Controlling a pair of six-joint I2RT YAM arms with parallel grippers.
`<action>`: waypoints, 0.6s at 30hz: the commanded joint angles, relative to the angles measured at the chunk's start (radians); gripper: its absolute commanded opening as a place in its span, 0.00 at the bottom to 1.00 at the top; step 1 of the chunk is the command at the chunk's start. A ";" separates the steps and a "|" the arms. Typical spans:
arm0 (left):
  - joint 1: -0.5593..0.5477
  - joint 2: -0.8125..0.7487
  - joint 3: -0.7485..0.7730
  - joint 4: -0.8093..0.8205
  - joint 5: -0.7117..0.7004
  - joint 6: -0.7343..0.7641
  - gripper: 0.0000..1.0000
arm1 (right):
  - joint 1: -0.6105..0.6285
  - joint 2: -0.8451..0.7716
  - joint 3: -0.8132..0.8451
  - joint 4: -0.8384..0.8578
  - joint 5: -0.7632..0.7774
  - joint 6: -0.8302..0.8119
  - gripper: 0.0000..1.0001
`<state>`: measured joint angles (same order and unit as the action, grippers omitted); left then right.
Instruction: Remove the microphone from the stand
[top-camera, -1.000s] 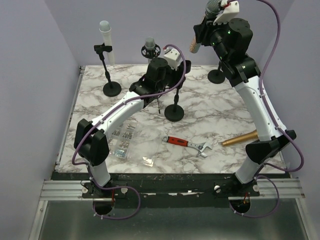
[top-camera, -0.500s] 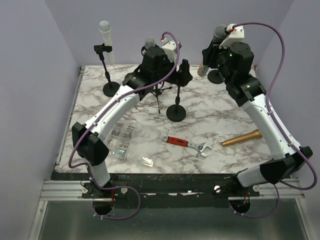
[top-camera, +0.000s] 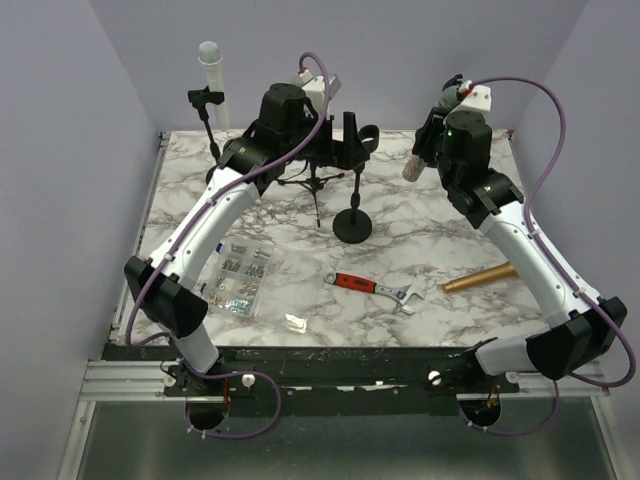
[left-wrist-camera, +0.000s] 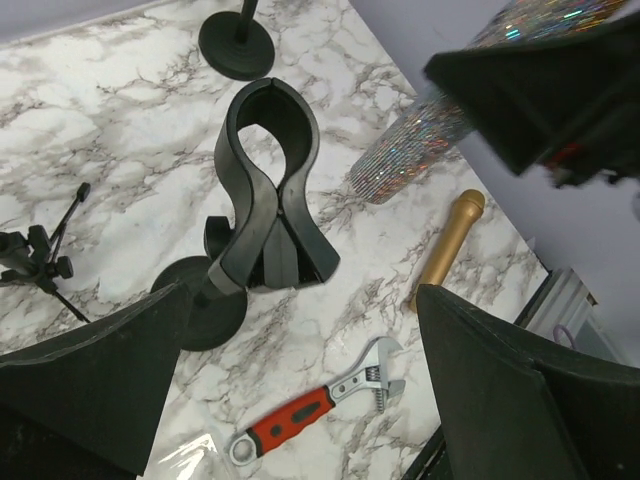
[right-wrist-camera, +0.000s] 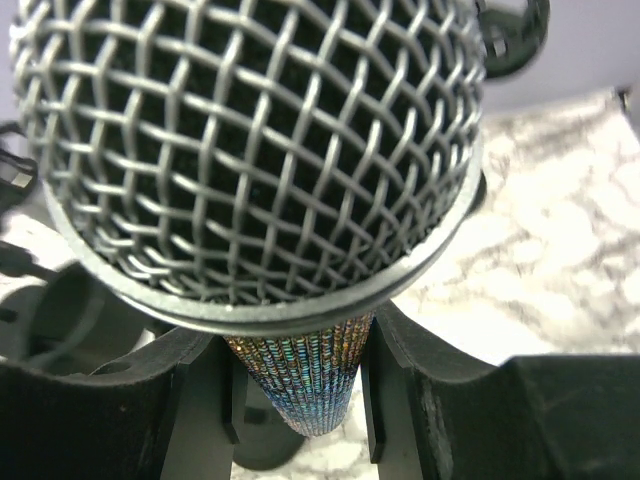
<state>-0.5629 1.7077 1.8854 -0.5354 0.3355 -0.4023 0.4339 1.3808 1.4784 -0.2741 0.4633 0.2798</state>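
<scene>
Clearly, the right gripper (right-wrist-camera: 295, 395) clenched the sparkly microphone (right-wrist-camera: 250, 150), held in the air away from the stand (top-camera: 352, 226). The left gripper (left-wrist-camera: 300, 385) stood released beside the empty clip (left-wrist-camera: 270, 190) and could knock the stand over.

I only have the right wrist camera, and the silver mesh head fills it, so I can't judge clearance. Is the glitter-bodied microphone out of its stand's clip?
Observer: Yes. The glitter-bodied microphone hangs in the right gripper, apart from the black clip stand, whose clip is empty.
Operator: Where is the left arm?
Observer: The left gripper hovers open over that stand's clip, touching nothing.
Operator: Anything on the table below me?
Observer: A gold microphone lies on the marble table, nearer the arm bases than your gripper.
</scene>
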 joint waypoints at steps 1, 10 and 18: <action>0.016 -0.172 -0.019 -0.051 -0.015 0.083 0.99 | -0.075 -0.021 -0.107 -0.064 -0.002 0.177 0.01; 0.034 -0.429 -0.235 -0.009 -0.174 0.238 0.99 | -0.395 0.046 -0.325 -0.149 -0.521 0.424 0.01; 0.031 -0.606 -0.462 0.158 -0.223 0.238 0.98 | -0.532 0.079 -0.419 -0.209 -0.570 0.590 0.01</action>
<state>-0.5323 1.1370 1.4750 -0.4671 0.1646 -0.1795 -0.0414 1.4322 1.0714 -0.4339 -0.0250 0.7467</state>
